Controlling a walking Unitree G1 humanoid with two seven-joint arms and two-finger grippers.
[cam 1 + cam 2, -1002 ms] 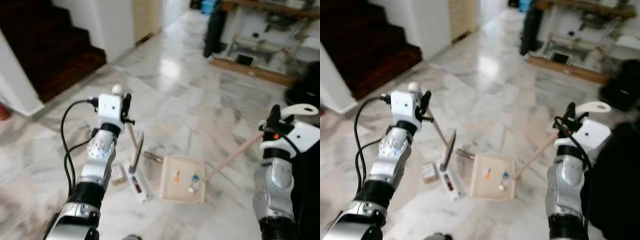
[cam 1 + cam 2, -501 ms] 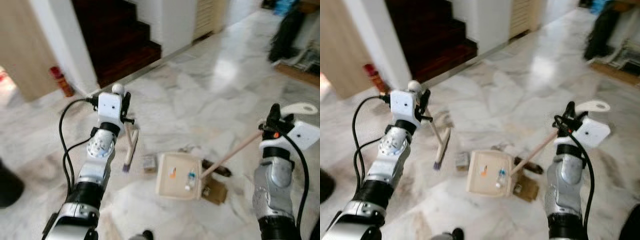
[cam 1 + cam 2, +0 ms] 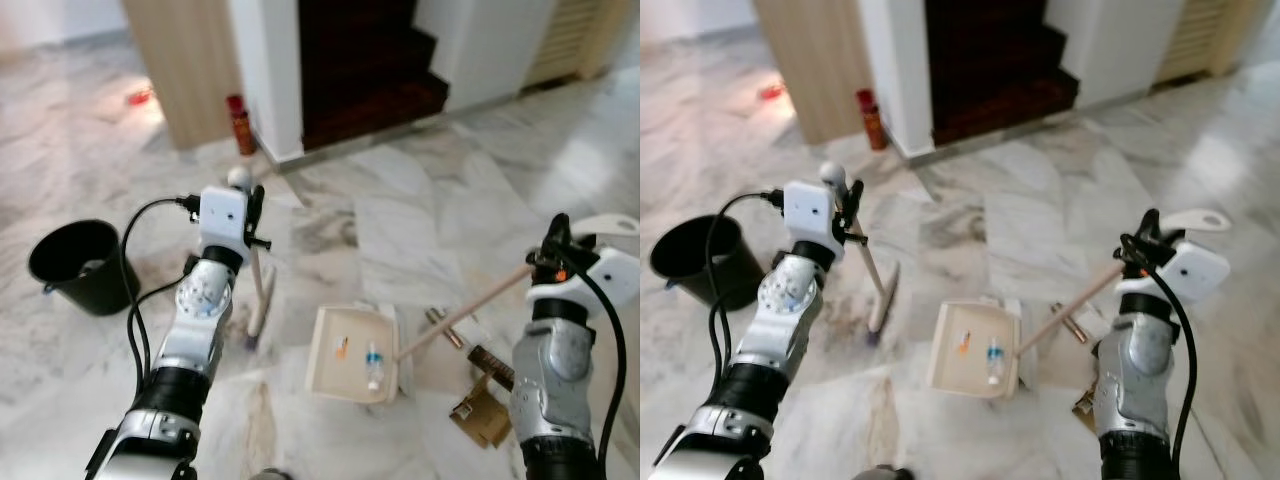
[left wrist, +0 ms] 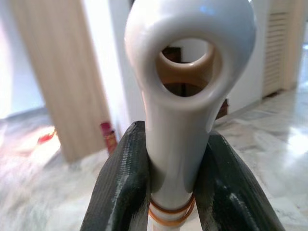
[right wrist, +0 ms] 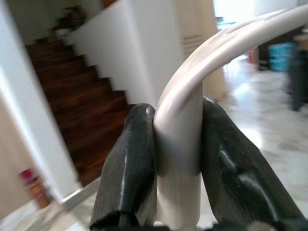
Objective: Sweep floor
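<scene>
dustpan (image 3: 357,353) holding two small scraps, right hand (image 5: 177,159) pinching its handle, left hand (image 4: 174,163) pinching broom (image 3: 262,290), black bucket (image 3: 78,265)

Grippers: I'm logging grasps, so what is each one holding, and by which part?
Left gripper clamps the white looped top of the broom handle. Right gripper clamps the curved white end of the cream dustpan's handle.

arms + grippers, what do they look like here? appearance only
Both arms are jointed silver metal with black bands. The left arm has a white boxy wrist block and a looping black cable; the right arm likewise. The left gripper and right gripper each have two thick matte-black fingers.
</scene>
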